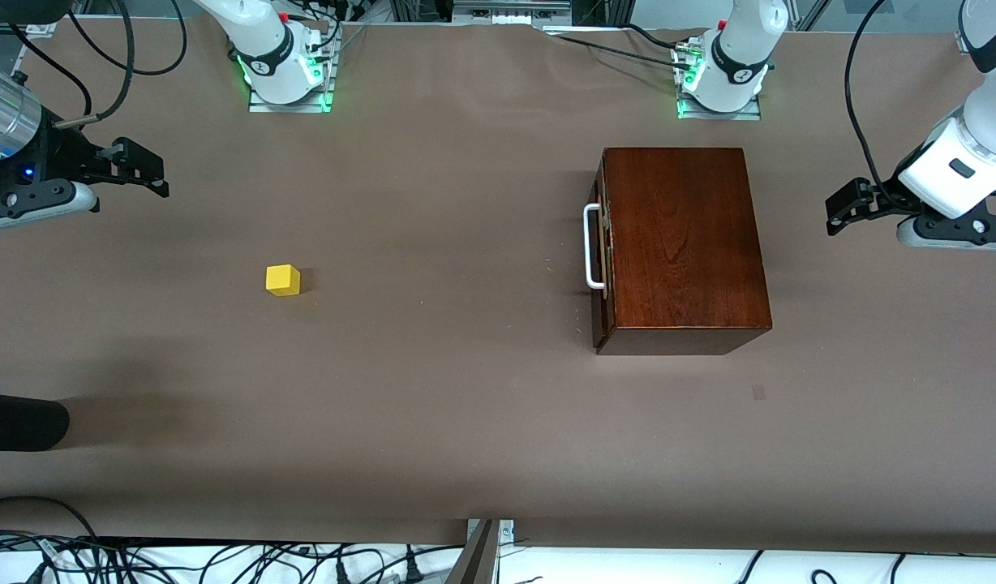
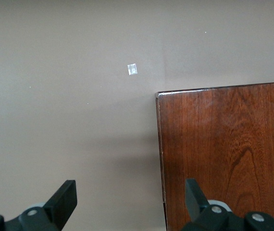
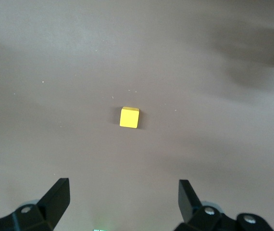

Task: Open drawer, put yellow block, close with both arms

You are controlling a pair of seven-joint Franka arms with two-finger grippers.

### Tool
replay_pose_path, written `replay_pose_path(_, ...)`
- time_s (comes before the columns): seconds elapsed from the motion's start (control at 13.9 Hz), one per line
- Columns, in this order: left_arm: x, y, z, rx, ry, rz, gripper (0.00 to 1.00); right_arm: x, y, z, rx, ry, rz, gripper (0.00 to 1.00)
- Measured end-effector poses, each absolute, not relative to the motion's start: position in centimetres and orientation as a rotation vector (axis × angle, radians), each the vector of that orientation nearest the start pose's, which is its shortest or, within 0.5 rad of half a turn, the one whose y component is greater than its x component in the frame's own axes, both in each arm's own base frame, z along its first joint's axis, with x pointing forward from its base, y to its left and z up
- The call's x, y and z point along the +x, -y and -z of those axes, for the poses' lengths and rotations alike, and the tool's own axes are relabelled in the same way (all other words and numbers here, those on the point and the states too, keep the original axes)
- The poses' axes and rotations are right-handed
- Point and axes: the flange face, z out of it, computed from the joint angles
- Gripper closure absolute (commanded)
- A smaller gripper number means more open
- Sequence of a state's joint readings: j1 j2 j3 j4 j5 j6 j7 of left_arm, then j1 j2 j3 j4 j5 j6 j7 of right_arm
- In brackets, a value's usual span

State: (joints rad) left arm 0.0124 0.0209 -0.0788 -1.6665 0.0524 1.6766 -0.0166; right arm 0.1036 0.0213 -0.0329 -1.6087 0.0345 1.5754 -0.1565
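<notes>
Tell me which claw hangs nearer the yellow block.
The right claw, at the right arm's end of the table where the yellow block lies. The left claw hangs open beside the wooden box, at the left arm's end.

drawer [image 1: 602,251] tray hidden inside box [image 1: 683,243] | box cut off, left wrist view

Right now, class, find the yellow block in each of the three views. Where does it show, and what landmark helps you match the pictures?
Front view: the yellow block lies on the brown table cover, toward the right arm's end.
Left wrist view: not in it; only the wooden box shows.
Right wrist view: the block sits mid-picture, ahead of the open right pincer.
Shared landmark: the table cover.
</notes>
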Motion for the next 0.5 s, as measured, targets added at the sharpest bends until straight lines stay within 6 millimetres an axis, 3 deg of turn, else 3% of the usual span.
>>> replay_pose_path(0.36,56.5,3.5,-57.4,-3.089,-0.095,-0.042,0.0,55.8,-4.3,-59.5,-3.085,0.35,-0.079,0.0)
replay_pose_path(0.5,56.0,4.9,-56.8,-3.083,-0.133,-0.116,0.0,55.8,-4.3,-59.5,-3.085,0.35,-0.079,0.0)
